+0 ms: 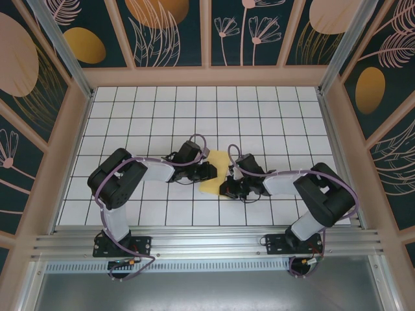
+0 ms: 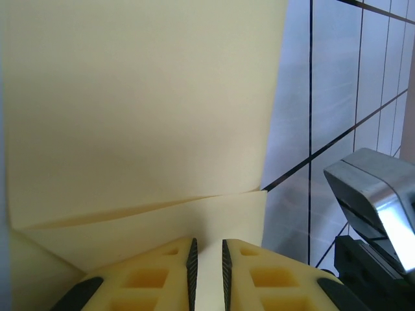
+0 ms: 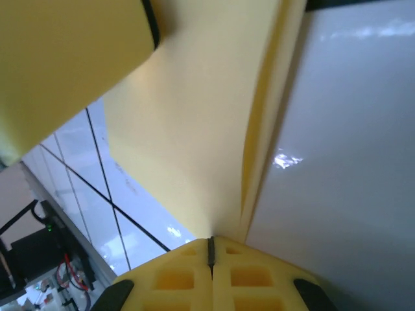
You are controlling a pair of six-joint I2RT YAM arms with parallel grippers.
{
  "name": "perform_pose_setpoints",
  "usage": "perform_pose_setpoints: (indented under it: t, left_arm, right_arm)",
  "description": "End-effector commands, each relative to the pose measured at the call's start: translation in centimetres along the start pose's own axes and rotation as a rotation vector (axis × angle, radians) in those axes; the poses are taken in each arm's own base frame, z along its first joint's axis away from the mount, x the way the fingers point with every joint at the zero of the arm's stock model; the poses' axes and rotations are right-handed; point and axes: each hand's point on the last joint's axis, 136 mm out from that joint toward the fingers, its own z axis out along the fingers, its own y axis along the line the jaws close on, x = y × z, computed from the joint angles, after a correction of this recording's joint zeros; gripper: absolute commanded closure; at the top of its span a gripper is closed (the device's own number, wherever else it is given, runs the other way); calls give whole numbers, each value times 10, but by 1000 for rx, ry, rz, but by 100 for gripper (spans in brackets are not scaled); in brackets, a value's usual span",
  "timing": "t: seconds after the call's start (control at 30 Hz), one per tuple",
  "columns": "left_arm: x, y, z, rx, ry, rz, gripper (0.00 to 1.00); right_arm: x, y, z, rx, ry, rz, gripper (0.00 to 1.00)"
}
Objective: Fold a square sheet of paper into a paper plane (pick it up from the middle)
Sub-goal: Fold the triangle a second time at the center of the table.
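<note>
Yellow square sheet of paper [image 1: 214, 173], partly folded, is lying on the white gridded table [image 1: 162, 110] in the top view, right between the two arms. Left gripper [image 1: 209, 170] is reaching in at its left edge and right gripper [image 1: 225, 188] at its lower right edge. Both are sitting on the sheet, close to each other.

Left wrist: the left gripper [image 2: 207, 267] is showing its jaws a thin slit apart. The sheet [image 2: 142, 116] is running up to and under the fingertips, and its yellow is showing in the slit. Can't tell whether it is pinching the paper or just resting on it. One fold edge is crossing the sheet just ahead of the tips. Table tiles [image 2: 337, 97] are lying to the right, with a grey metal housing [image 2: 375, 189] crowding the lower right corner.

Right wrist: the right gripper [image 3: 211, 251] is clamping fully, pads meeting, and the sheet [image 3: 194, 149] is rising straight out of the seam, so it is grasping the paper by a layered edge. A yellow block with a black rim [image 3: 65, 65] is blocking the upper left. Glossy table [image 3: 350, 162] is on the right.
</note>
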Motion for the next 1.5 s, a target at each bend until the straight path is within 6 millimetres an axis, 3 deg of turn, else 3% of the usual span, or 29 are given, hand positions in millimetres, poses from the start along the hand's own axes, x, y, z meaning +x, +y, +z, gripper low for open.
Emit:
perform_pose_setpoints:
  t: [0.0, 0.13, 0.27, 0.47, 0.73, 1.17, 1.33, 1.47]
  left_arm:
    - [5, 12, 2, -40, 12, 1, 78]
    - [3, 6, -1, -25, 5, 3, 78]
    - [-5, -13, -10, 11, -19, 20, 77]
    - [-26, -35, -33, -2, -108, 58, 70]
    - [-27, -19, -38, -91, -132, 59, 72]
    - [-23, -5, -24, -117, -94, 42, 85]
    - [-22, -3, -21, -118, -85, 39, 84]
    - [-22, -1, -17, -120, -78, 37, 84]
  right_arm:
    - [14, -30, 8, 80, 28, 58, 100]
    - [3, -12, -3, 62, -17, 24, 100]
    - [-20, 9, -24, 55, -121, -20, 98]
    - [-49, 0, -45, 87, -258, 26, 77]
    - [-66, 18, -46, 23, -297, 19, 65]
    - [-62, 22, -34, 9, -239, 14, 54]
    - [-61, 16, -44, 49, -278, 22, 52]
    - [-63, 26, -54, 14, -316, -1, 49]
